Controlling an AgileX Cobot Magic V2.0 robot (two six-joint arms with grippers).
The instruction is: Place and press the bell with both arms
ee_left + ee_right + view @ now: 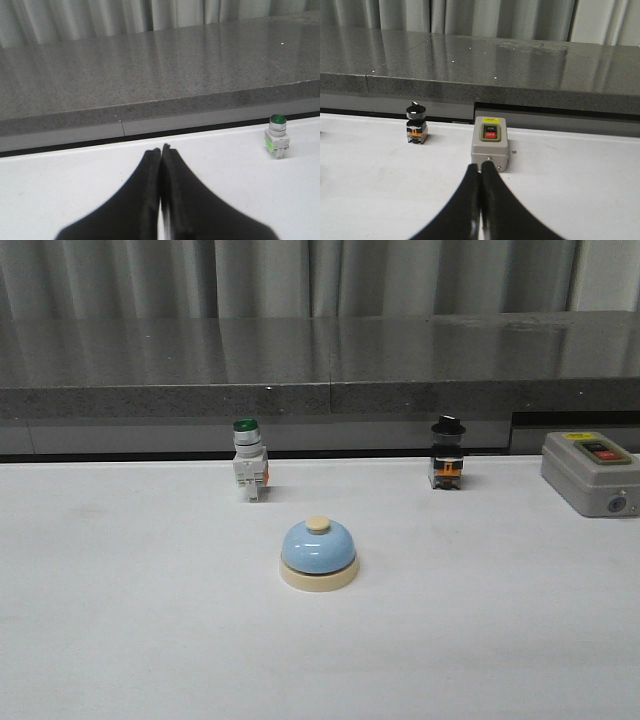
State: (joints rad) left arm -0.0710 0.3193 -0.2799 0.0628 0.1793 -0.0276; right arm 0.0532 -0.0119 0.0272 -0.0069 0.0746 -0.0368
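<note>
- Left gripper (160,150), black pointed claw: fingers pressed together, tips meeting, nothing between them. It hangs over bare white table (120,620); neither arm shows in the front view.
- Right gripper (480,167), same black claw: fingers likewise together and empty, pointing toward the grey metal switch box with red and black buttons (490,141).
- Small light-blue glossy dome bell with cream round base and cream top button (318,553): stands upright on the white table, out in the open. All places below are given from it.
- Beyond the bell and to its left: white push-button switch with green cap (248,462). Beyond and to its right: black-capped switch with orange body (447,454). Further right, the grey box. All well apart from the bell.
- Handling judgement: rigid, probably light, dome glossy and likely slippery; claws could slide off the curve.
- Best hold, I judge: fingers astride the cream base rim, low down. Press straight down on the button with closed tips.
</note>
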